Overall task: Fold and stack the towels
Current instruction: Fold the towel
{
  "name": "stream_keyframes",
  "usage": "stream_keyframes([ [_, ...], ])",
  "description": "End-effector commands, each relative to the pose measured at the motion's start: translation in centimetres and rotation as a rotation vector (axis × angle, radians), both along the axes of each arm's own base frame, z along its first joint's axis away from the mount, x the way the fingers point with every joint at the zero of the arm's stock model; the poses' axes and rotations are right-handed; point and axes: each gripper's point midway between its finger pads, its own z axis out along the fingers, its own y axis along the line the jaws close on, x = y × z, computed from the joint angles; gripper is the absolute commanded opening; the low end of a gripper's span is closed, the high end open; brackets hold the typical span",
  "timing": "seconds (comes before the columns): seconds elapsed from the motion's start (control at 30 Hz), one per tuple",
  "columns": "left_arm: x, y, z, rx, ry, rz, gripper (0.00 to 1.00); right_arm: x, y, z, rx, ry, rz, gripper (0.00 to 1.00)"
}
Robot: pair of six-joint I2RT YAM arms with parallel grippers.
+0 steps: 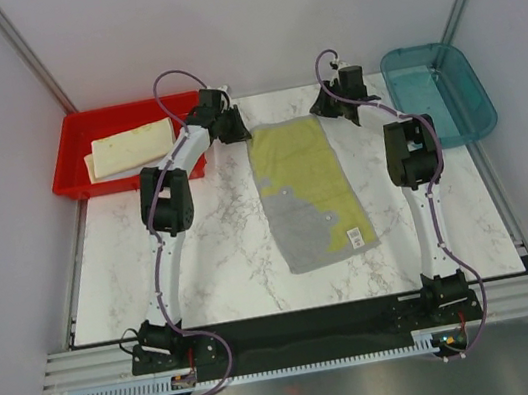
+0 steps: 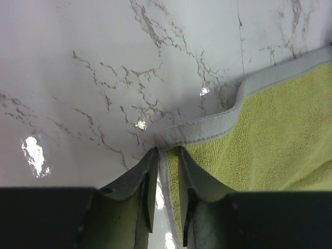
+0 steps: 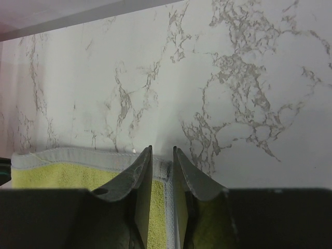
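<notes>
A grey towel [image 1: 308, 190] with a large yellow patch and a white label [image 1: 355, 236] lies flat and lengthwise in the middle of the table. My left gripper [image 1: 241, 132] is down at its far left corner. In the left wrist view its fingers straddle the grey hem [image 2: 207, 127], jaws narrowly open, with bare table showing beside the hem. My right gripper [image 1: 318, 105] is at the far right corner, and its fingers stand narrowly apart over the hemmed corner [image 3: 165, 176]. Folded cream-yellow towels [image 1: 134, 146] lie in the red tray.
The red tray [image 1: 78, 178] sits at the far left, close to the left arm's wrist. A teal bin [image 1: 463, 113] stands at the far right. The marble table top [image 1: 223, 255] extends to both sides of the towel, and walls close in the far side.
</notes>
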Motion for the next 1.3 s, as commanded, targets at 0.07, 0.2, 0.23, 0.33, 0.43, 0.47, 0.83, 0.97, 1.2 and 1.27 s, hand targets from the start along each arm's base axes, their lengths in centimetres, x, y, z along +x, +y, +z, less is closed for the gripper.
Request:
stream_keyframes([
  [0.07,0.5,-0.7,0.5,-0.039,-0.006,0.0,0.2,0.4,0.2,0.6,0.02,-0.018,0.009,0.31],
  [0.2,0.9,-0.7,1.1,-0.056,-0.025,-0.002,0.11,-0.2,0.2,0.1,0.02,0.014,0.007,0.35],
  [0.23,1.0,-0.7,1.1,-0.057,-0.027,-0.001,0.09,-0.3,0.0,0.1,0.014,0.016,0.0,0.36],
  [0.33,1.3,-0.6,1.4,-0.064,-0.04,0.0,0.02,-0.8,-0.2,-0.5,0.001,0.036,-0.005,0.36],
  [0.43,1.6,-0.5,1.4,-0.072,-0.046,0.005,0.02,-1.1,0.1,-0.9,0.0,0.05,0.01,0.37],
  [0.47,1.6,-0.4,1.3,-0.073,-0.043,0.008,0.02,-1.4,0.0,-1.2,-0.017,0.059,0.016,0.37],
  [0.83,2.0,-0.5,1.2,-0.089,-0.052,0.016,0.02,-2.4,-1.1,-2.2,-0.103,0.095,-0.015,0.33],
  [0.97,2.4,-0.5,1.2,-0.093,-0.063,0.02,0.02,-2.8,-1.3,-2.8,-0.113,0.128,-0.021,0.31],
  [1.2,2.5,-0.5,1.4,-0.096,-0.069,0.016,0.02,-2.7,-1.2,-1.6,-0.134,0.116,-0.052,0.45],
  [1.27,2.4,-0.5,1.5,-0.099,-0.07,0.012,0.02,-2.5,-1.5,-1.2,-0.155,0.103,-0.068,0.43],
])
